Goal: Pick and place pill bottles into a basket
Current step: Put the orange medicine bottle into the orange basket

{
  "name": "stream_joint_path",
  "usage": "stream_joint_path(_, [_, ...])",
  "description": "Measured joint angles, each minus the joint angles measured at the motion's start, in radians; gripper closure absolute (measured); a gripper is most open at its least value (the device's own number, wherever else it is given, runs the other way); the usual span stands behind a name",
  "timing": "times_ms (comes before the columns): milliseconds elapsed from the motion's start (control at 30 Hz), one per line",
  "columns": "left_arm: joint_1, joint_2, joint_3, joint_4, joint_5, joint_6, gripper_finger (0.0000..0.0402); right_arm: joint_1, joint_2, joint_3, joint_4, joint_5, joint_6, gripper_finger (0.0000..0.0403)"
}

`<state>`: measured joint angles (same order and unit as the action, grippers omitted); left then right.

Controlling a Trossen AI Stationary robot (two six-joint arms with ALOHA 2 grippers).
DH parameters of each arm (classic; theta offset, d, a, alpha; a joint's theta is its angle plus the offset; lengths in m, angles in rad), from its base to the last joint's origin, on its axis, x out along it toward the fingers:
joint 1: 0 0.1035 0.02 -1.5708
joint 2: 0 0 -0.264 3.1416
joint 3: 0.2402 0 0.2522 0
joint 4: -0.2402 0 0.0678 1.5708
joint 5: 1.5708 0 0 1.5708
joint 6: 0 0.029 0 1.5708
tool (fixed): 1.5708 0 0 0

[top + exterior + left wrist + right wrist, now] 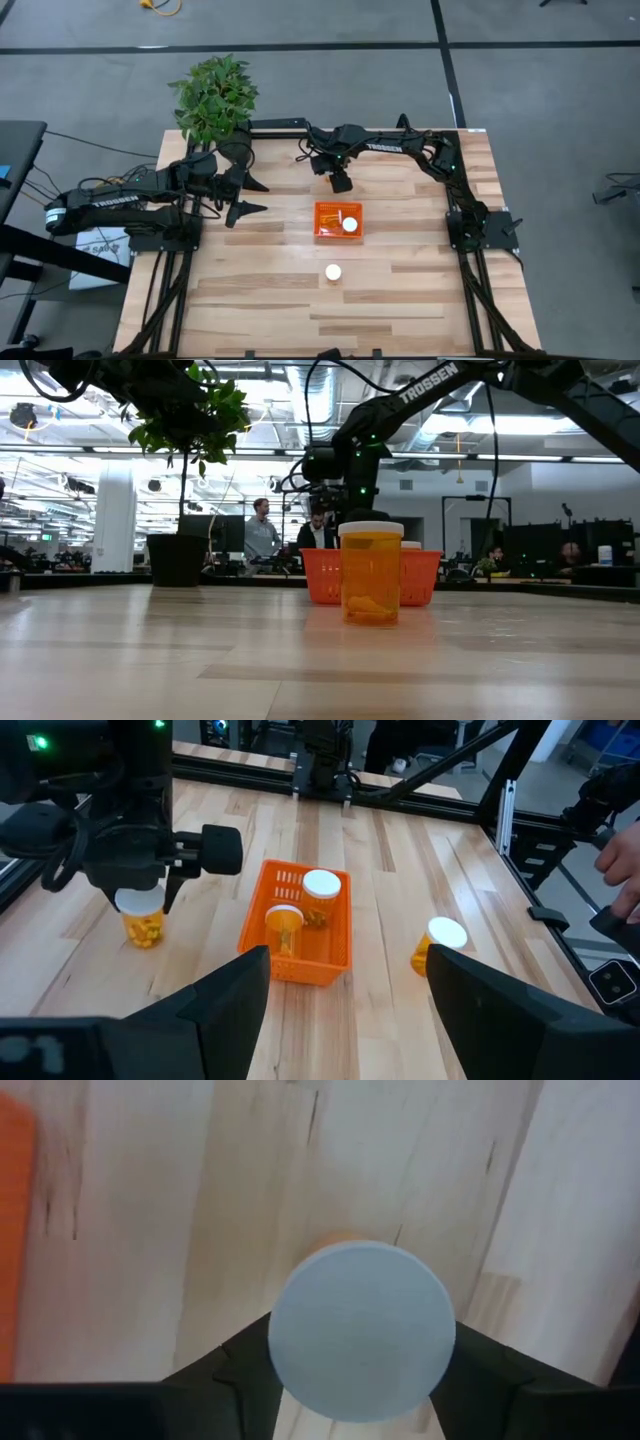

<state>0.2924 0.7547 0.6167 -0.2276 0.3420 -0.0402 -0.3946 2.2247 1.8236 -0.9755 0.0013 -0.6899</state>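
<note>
Gripping: the right gripper (362, 1380) clamps a pill bottle, its dark fingers (235, 1365) pressed on either side of the white cap (362, 1330).
Right gripper place: in the high view it (340, 181) sits at about 12 o'clock from the basket (325, 212), near it but apart.
Held bottle: in the left wrist view the bottle (142, 920) hangs under the right gripper (140, 898), upright, orange body below the white cap; whether it touches the table (400, 290) I cannot tell.
Basket: small orange mesh box (262, 915) near the table's middle, standing flat.
Bottles in basket: two pill bottles inside, one (321, 895) and another (284, 928) side by side, white caps showing.
Loose bottle: one pill bottle (333, 272) stands upright on the wood at 6 o'clock from the basket, near but apart; it fills the centre of the low view (371, 573), in front of the basket (322, 575).
Left gripper: it (250, 196) waits at 9 o'clock from the basket, well apart, jaws spread wide and holding nothing.
Plant: a potted plant (214, 95) stands at the table's 11 o'clock corner.
Room: people (262, 530) stand far behind the table.
</note>
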Motion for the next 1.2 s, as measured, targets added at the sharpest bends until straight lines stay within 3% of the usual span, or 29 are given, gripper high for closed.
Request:
stream_joint_path(167, [0.0, 0.0, 0.0, 0.0, 0.0, 0.0, 0.0142, 0.001, -0.003, 0.018, -0.026, -0.001, 0.003, 0.0219])
stream_joint_path(367, [0.0, 0.0, 0.0, -0.001, 0.0, -0.009, 0.0142, 0.001, -0.007, 0.059, -0.041, -0.005, 0.016, 0.0199])
stream_joint_path(700, [0.0, 0.0, 0.0, -0.001, 0.0, -0.014, 0.0142, 0.002, -0.114, 0.06, -0.085, -0.027, 0.018, 0.022])
stream_joint_path(933, [0.0, 0.0, 0.0, -0.001, 0.0, -0.015, 0.0142, 0.028, -0.179, 0.06, -0.152, -0.032, 0.035, 0.0199])
stream_joint_path(1200, [-0.001, 0.0, 0.0, 0.001, 0.021, -0.042, 0.0142, 0.069, -0.229, 0.06, -0.235, -0.062, 0.056, 0.0222])
